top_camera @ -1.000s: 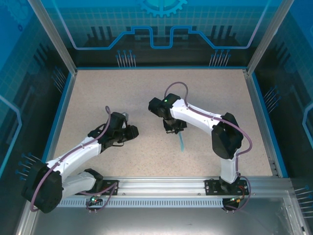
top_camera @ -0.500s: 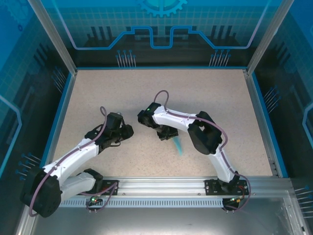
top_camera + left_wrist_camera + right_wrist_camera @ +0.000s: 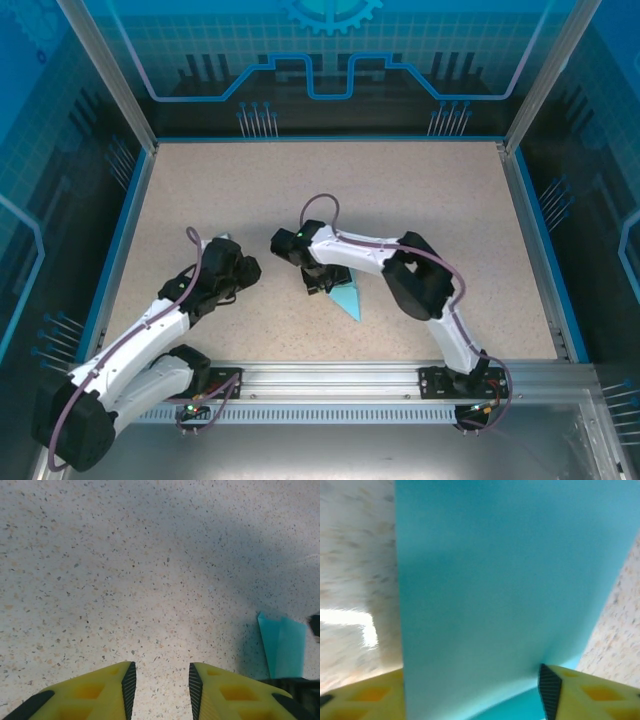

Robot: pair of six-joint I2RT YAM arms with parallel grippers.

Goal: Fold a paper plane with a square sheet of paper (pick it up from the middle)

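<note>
Robot lab cell, blue panelled walls (image 3: 330, 60), speckled table (image 3: 300, 190)

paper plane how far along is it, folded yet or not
Folding looks only partly done: the paper is still a wide sheet with a fold at one end. In hand: the right gripper is opening at its wide end, with cyan paper between the fingers in the right wrist view. The left gripper hangs open over bare table. Left: most of the folds, then release.

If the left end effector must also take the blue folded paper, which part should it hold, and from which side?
Probably the free pointed end of the blue folded paper, approached from the left side, near the arm bases. The right end effector is opening at the wider end, so the tip is the part left exposed.
</note>
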